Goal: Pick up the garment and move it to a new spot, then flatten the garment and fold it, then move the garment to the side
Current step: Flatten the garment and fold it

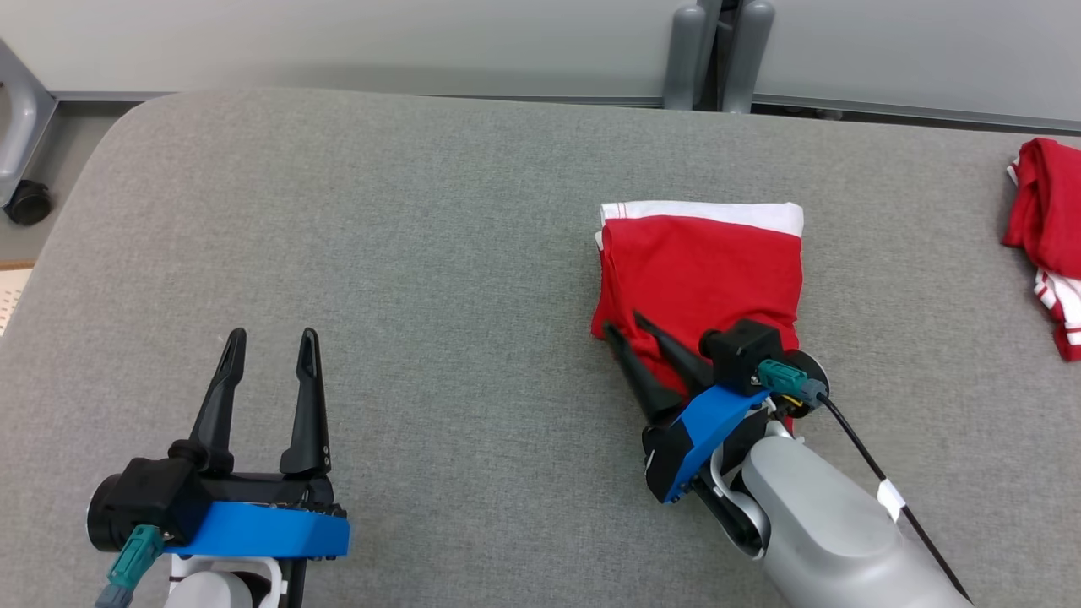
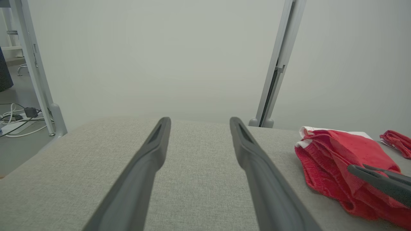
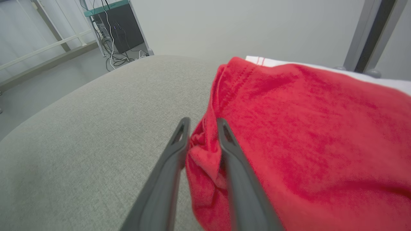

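The garment point(image 1: 701, 262) is red with a white band along its far edge, lying folded into a rough rectangle on the grey padded table point(image 1: 422, 253). My right gripper point(image 1: 623, 323) is at its near left corner, its jaws partly parted, with a loose fold of red cloth point(image 3: 205, 150) lying between the fingers. The right wrist view has the garment point(image 3: 305, 128) spreading to the right of that gripper point(image 3: 203, 121). My left gripper point(image 1: 273, 335) hovers open and empty over bare table at the lower left. The left wrist view looks past its gripper point(image 2: 200, 119) to the garment point(image 2: 337, 154) and the right gripper point(image 2: 358, 166).
A second red and white cloth point(image 1: 1047, 228) lies bunched at the table's far right edge. Grey posts point(image 1: 718, 51) stand behind the far edge, and a castor wheel point(image 1: 27, 203) sits on the floor at the left. Cables and a dark cabinet point(image 3: 118, 29) lie beyond the table's left end.
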